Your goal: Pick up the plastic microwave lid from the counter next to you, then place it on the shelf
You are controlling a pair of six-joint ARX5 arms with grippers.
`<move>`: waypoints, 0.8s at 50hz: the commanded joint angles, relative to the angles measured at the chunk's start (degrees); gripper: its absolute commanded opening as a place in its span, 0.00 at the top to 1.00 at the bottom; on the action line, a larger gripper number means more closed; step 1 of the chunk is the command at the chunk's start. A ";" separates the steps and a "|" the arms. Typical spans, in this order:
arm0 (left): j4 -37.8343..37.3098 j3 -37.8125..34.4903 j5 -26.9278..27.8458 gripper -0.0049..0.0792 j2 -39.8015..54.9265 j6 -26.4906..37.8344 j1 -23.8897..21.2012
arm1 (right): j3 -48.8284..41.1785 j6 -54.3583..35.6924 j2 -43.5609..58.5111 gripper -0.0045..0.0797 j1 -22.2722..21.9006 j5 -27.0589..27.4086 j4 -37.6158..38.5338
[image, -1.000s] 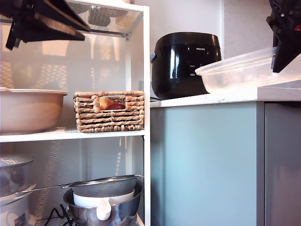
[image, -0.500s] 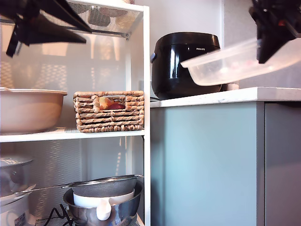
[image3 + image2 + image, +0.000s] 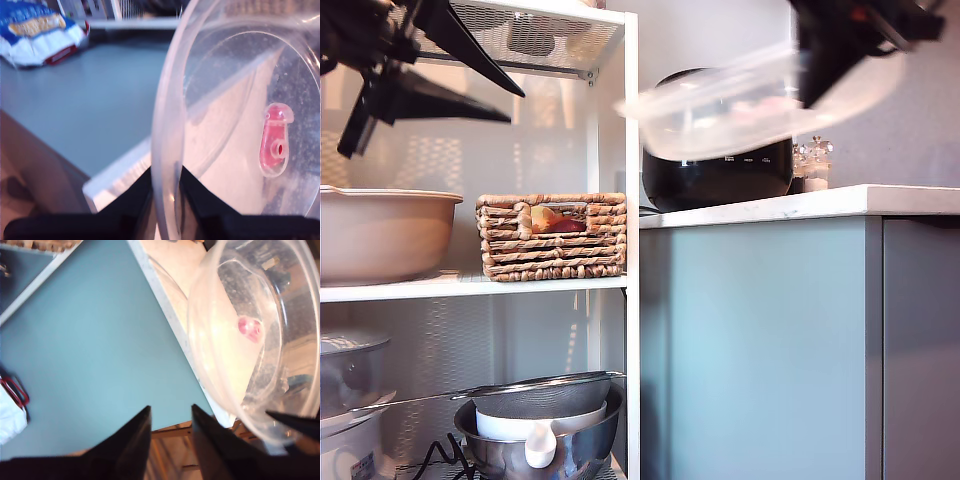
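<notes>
Plastic microwave lid (image 3: 720,110) held aloft above the surface (image 3: 800,205) — rim pinched by second pincer (image 3: 165,187), first pincer (image 3: 171,422) parted — nothing held, black cooker (image 3: 715,175) behind.

Your exterior view sits low and level, facing the shelf (image 3: 470,285) rack and the counter (image 3: 800,205) front from close by. Your first wrist view looks down along its jaws past the counter's edge; your second wrist view sits right against the plastic microwave lid (image 3: 235,115) rim. All three views share that lid (image 3: 740,105) (image 3: 255,340).
</notes>
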 commanded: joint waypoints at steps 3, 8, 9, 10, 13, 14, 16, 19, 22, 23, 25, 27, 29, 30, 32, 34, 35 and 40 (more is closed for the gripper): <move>1.25 0.59 0.02 0.52 1.31 -2.21 -1.07 | 0.55 0.52 -1.03 0.96 2.32 0.59 1.38; 3.61 0.59 0.04 0.48 1.57 -4.11 -1.99 | 0.55 0.59 -0.98 0.96 3.30 0.59 1.31; 4.04 0.61 0.04 0.48 1.57 -4.50 -2.19 | 0.55 0.59 -0.98 0.96 3.37 0.59 1.31; 4.55 0.63 0.04 0.47 1.57 -4.57 -2.38 | 0.55 0.59 -0.98 0.96 3.37 0.57 1.31; 5.70 0.70 0.04 0.47 1.57 -5.90 -2.86 | 0.55 0.55 -0.98 0.96 3.52 0.57 1.29; 6.05 0.74 0.04 0.48 1.57 -6.36 -3.06 | 0.55 0.55 -0.98 0.96 3.58 0.57 1.31; 6.36 0.85 0.07 0.47 1.57 -6.73 -3.39 | 0.55 0.44 -0.98 0.96 3.61 0.57 1.29; 6.51 1.03 0.04 0.48 1.57 -7.32 -3.85 | 0.55 0.44 -0.98 0.96 3.61 0.55 1.29; 6.49 1.22 0.02 0.48 1.57 -7.43 -4.26 | 0.55 0.42 -0.98 0.96 3.67 0.55 1.29; 6.51 1.25 0.00 0.48 1.57 -7.45 -4.44 | 0.55 0.42 -0.98 0.96 3.74 0.55 1.29; 6.54 1.33 -0.07 0.48 1.57 -7.43 -4.74 | 0.55 0.42 -0.98 0.96 4.07 0.50 1.27; 6.80 1.33 -0.13 0.48 1.57 -7.45 -5.03 | 0.55 0.42 -0.98 0.96 4.52 0.44 1.27; 6.97 1.33 -0.37 0.48 1.57 -7.48 -5.25 | 0.55 0.39 -0.98 0.96 5.01 0.42 1.22; 7.04 1.33 -0.50 0.48 1.57 -7.48 -5.33 | 0.55 0.37 -0.98 0.96 5.22 0.42 1.18; 7.30 1.33 -0.66 0.48 1.57 -7.48 -5.44 | 0.55 0.15 -0.98 0.96 5.92 0.42 1.14; 7.54 1.33 -0.66 0.48 1.57 -7.58 -5.55 | 0.55 0.13 -0.96 0.96 6.54 0.39 1.11; 7.78 1.33 -0.63 0.48 1.57 -7.78 -5.60 | 0.55 0.15 -0.94 0.96 6.71 0.39 1.11; 9.49 1.33 -0.66 0.48 1.57 -8.96 -5.68 | 0.55 0.13 -0.70 0.96 8.15 0.44 1.11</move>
